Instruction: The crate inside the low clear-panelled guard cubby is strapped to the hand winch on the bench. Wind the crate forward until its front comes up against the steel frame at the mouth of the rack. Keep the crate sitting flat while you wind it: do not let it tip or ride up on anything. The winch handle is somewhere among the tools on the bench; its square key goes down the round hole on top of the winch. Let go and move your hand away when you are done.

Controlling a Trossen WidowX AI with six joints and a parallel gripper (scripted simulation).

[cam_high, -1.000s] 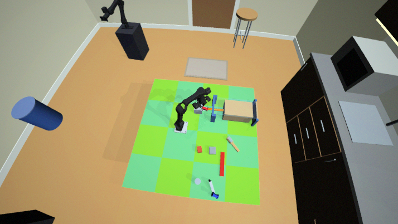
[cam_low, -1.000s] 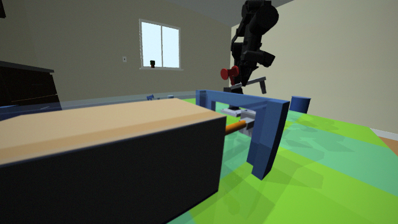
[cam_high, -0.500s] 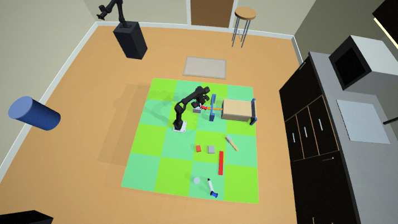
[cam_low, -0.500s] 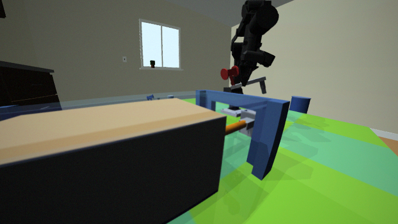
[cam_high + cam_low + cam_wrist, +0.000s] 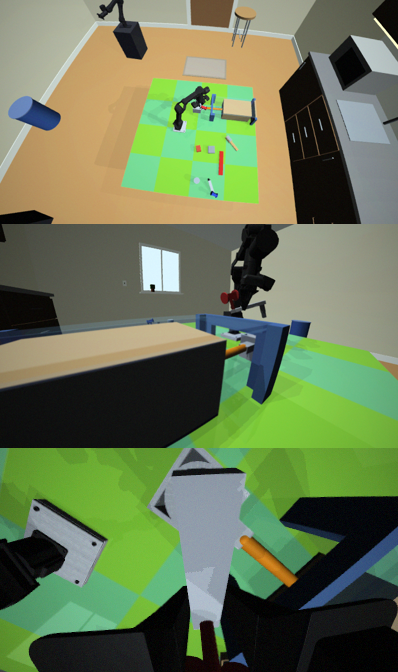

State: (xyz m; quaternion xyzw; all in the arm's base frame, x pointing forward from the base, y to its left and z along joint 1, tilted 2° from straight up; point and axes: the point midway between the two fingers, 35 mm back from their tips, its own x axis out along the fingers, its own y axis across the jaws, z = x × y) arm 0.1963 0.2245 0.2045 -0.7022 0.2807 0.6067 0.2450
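My gripper [image 5: 199, 106] [image 5: 244, 308] [image 5: 204, 589] is shut on the winch handle, a grey bar [image 5: 254, 305] [image 5: 210, 523] with a red knob [image 5: 229, 297] [image 5: 204, 107] at one end and the square key [image 5: 262, 311] hanging down at the other. The key is in the air above the grey winch [image 5: 197, 111] [image 5: 247, 352] [image 5: 161, 505]; the bar hides the round hole in the wrist view. The tan crate [image 5: 237, 107] [image 5: 117, 344] sits flat, with a gap between its front and the blue frame [image 5: 211, 115] [image 5: 274, 358] [image 5: 345, 568]. An orange strap [image 5: 217, 108] [image 5: 235, 351] [image 5: 269, 560] joins it to the winch.
My arm's white base plate [image 5: 183, 128] [image 5: 92, 560] stands beside the winch. A brush-like tool [image 5: 232, 143], a red block [image 5: 198, 148], a grey block [image 5: 211, 149], a red bar [image 5: 221, 163], a pale round piece [image 5: 197, 180] and a blue-ended white tool [image 5: 210, 185] lie apart from the rack.
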